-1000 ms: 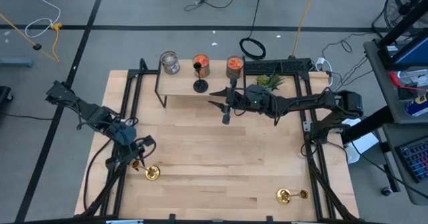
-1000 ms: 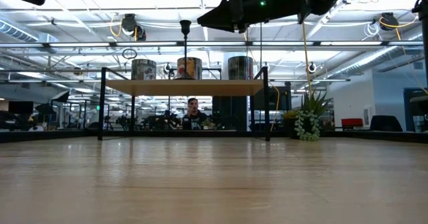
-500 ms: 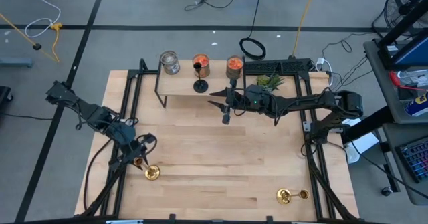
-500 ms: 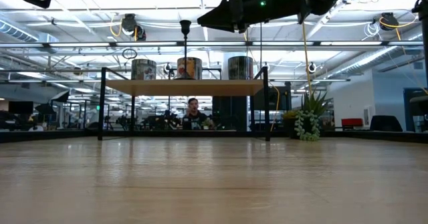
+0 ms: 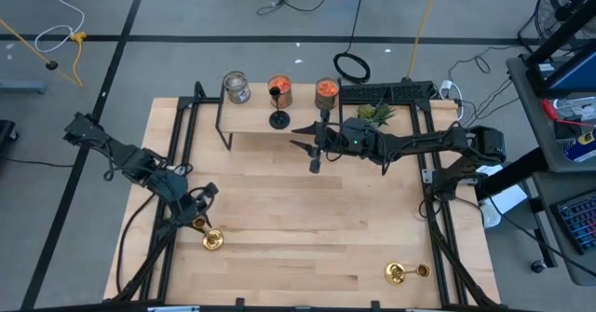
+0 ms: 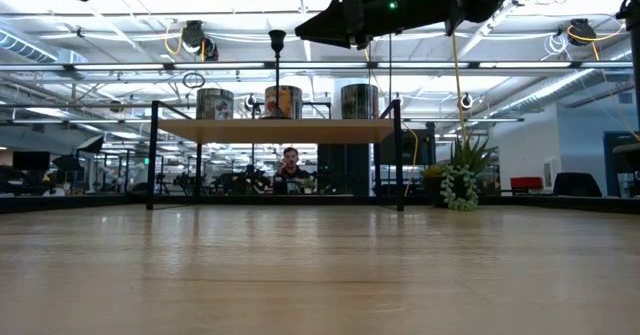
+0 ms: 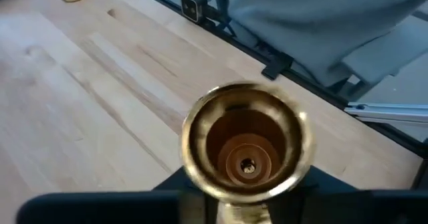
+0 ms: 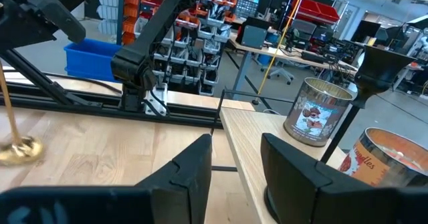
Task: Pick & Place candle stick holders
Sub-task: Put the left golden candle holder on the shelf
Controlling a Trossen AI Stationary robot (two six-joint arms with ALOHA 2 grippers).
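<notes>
My left gripper (image 5: 198,211) is shut on a gold candle stick holder (image 5: 207,233) near the table's near left corner. In the left wrist view I look down the holder's length from its top onto its round brass rings (image 7: 244,150). A second gold holder (image 5: 400,274) stands on the table at the near right. The black holder (image 5: 277,107) stands on its base on a small raised shelf (image 5: 251,118) at the far side. My right gripper (image 5: 300,136) is open and empty, hovering just right of the black holder (image 8: 374,70). My left gripper pinches the gold holder's top end (image 5: 197,223) between its two fingers, slanting down from the far left. The slim stem (image 8: 7,103) hangs tilted below the fingers. The flared base (image 5: 212,240) is down at the table; I cannot tell whether it touches.
Three metal tins (image 5: 237,87) (image 5: 281,90) (image 5: 326,90) stand along the shelf's far edge behind the black holder. A small green plant (image 5: 374,114) sits at the far right. Dark frame rails (image 5: 177,163) run along the table's left and right sides. Bare wood lies mid-table.
My left gripper has gone a little toward the table's right and far edges. It has carried the gold holder's top end with it, and the holder leans more. The base has stayed where it was.
</notes>
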